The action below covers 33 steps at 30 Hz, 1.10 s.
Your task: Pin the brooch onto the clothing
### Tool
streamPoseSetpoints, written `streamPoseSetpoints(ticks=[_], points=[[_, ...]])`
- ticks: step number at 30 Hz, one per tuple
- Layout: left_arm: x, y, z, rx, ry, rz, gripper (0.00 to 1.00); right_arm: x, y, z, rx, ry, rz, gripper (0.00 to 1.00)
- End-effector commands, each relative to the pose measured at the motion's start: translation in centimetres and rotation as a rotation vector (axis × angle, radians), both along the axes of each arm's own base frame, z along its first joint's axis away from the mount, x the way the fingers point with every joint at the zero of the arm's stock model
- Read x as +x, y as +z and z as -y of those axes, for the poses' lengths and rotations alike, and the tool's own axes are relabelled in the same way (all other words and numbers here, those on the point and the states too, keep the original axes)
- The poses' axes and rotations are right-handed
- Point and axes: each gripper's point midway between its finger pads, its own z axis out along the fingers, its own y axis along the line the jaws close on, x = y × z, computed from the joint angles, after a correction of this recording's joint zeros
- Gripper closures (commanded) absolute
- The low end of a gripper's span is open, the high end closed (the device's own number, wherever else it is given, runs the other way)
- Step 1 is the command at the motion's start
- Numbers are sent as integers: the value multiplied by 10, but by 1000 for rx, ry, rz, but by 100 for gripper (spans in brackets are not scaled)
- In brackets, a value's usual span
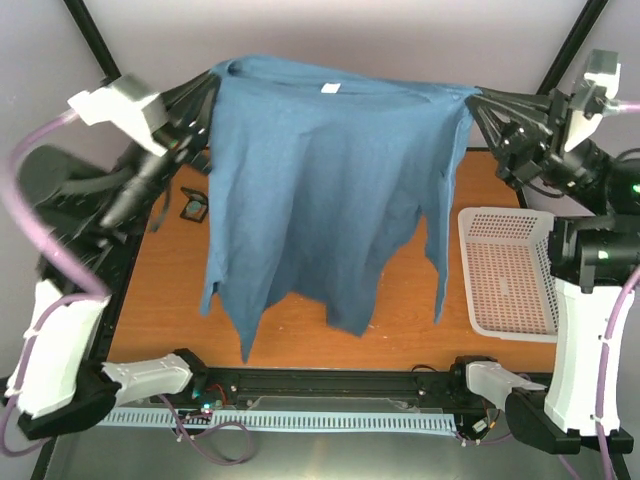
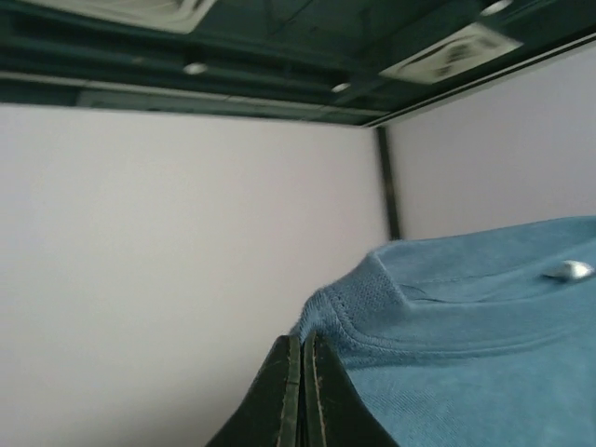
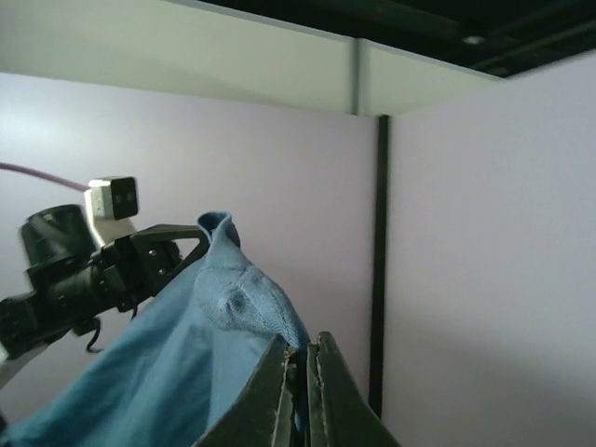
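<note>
The clothing (image 1: 320, 200), a teal-blue T-shirt, hangs in the air stretched between both arms, its hem dangling above the table. My left gripper (image 1: 212, 82) is shut on the shirt's left shoulder by the neck rib (image 2: 358, 307); the dark fingers (image 2: 279, 391) press together. At the other shoulder my right gripper (image 1: 475, 97) is shut on a fold of fabric (image 3: 251, 303), seen between its tips (image 3: 300, 343). The neck label, a tiny pale piece, sits on the shirt just below the neckline, and also shows in the left wrist view (image 2: 568, 271).
A small black angular holder (image 1: 192, 204) lies on the orange table (image 1: 400, 310) at the left, partly behind the shirt. A white mesh basket (image 1: 505, 270) stands at the table's right edge. Pale walls and black frame posts (image 3: 380, 261) enclose the back.
</note>
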Motion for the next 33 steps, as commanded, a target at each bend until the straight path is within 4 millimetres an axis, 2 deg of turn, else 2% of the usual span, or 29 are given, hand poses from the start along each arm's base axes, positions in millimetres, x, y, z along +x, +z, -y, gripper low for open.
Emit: streamPoseSetpoints(ticks=[1, 2, 4, 5, 7, 8, 9, 10, 11, 12, 13, 14, 16, 17, 18, 20, 23, 25, 27, 28, 31, 33], points=[[106, -24, -31, -6, 481, -80, 99, 123, -34, 36, 176, -266, -193, 97], [138, -41, -30, 27, 497, -132, 99, 149, -49, 41, 182, -310, -226, 97], [198, -73, -41, 26, 487, -251, 99, 208, -88, 47, 161, -372, -293, 98], [230, -97, -48, 24, 492, -315, 99, 236, -110, 49, 128, -399, -314, 97], [288, -154, -44, 79, 454, -426, 99, 295, -163, 52, 64, -446, -367, 94], [315, -185, -40, 121, 433, -473, 99, 322, -195, 52, -1, -479, -383, 77], [346, -226, -34, 170, 426, -536, 93, 351, -231, 57, -57, -534, -412, 60], [368, -254, -35, 204, 453, -578, 73, 378, -269, 65, -119, -603, -469, 51], [387, -278, -40, 237, 503, -616, 49, 403, -288, 76, -176, -674, -531, 47], [402, -298, -43, 274, 540, -651, 33, 420, -327, 86, -254, -734, -662, 44], [414, -316, -50, 299, 590, -703, 23, 429, -352, 95, -311, -779, -768, 41], [419, -322, -55, 308, 625, -742, 16, 430, -373, 95, -355, -770, -845, 42], [412, -321, -54, 309, 607, -803, 8, 414, -392, 77, -425, -734, -870, 42], [403, -317, -47, 302, 563, -807, 7, 403, -391, 68, -451, -746, -850, 39], [393, -311, -41, 278, 529, -798, 4, 388, -379, 60, -450, -764, -825, 37], [366, -307, -30, 201, 433, -824, 1, 359, -379, 28, -447, -680, -828, 34], [318, -322, 0, 130, 240, -873, 0, 316, -402, -17, -454, -541, -886, 29], [283, -359, 23, 142, 140, -967, 0, 292, -424, -33, -431, -447, -968, 29], [248, -394, 44, 191, 77, -1040, 0, 268, -455, -41, -425, -361, -1064, 28], [231, -409, 50, 198, 66, -1087, 1, 253, -478, -47, -461, -332, -1118, 28], [178, -469, 65, 200, -5, -1264, 5, 224, -529, -48, -606, -354, -1212, 31], [141, -495, 81, 204, -94, -1330, 9, 206, -554, -44, -692, -394, -1254, 33]])
